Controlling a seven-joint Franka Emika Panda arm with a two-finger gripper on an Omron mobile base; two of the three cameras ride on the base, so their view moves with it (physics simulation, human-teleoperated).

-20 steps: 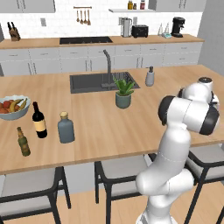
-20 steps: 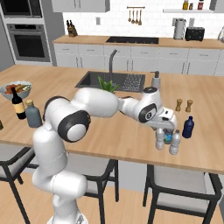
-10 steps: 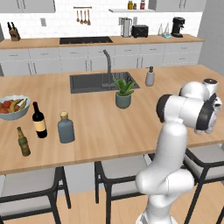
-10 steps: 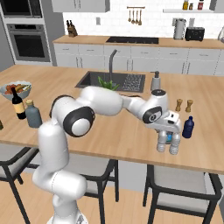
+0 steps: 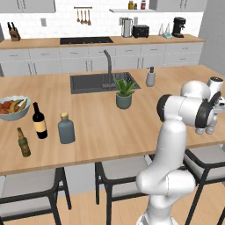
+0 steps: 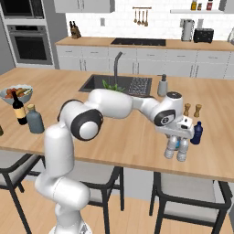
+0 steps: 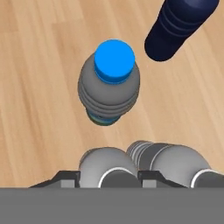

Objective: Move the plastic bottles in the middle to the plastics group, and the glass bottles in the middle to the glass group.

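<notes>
**Arm stretched to plastics group**

Arm is reached far right over the island counter, wrist bent down. Gripper is closed round a pale water bottle, beside a blue-capped bottle & dark-blue bottle. Squat glass bottle is seen nr wine bottle.

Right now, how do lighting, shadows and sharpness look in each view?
Left base view: even, soft light, slightly blurry. Right base view: no visible shadow under the bottles on the counter. Hand view: blue-capped bottle fairly sharp, no glare.
</notes>
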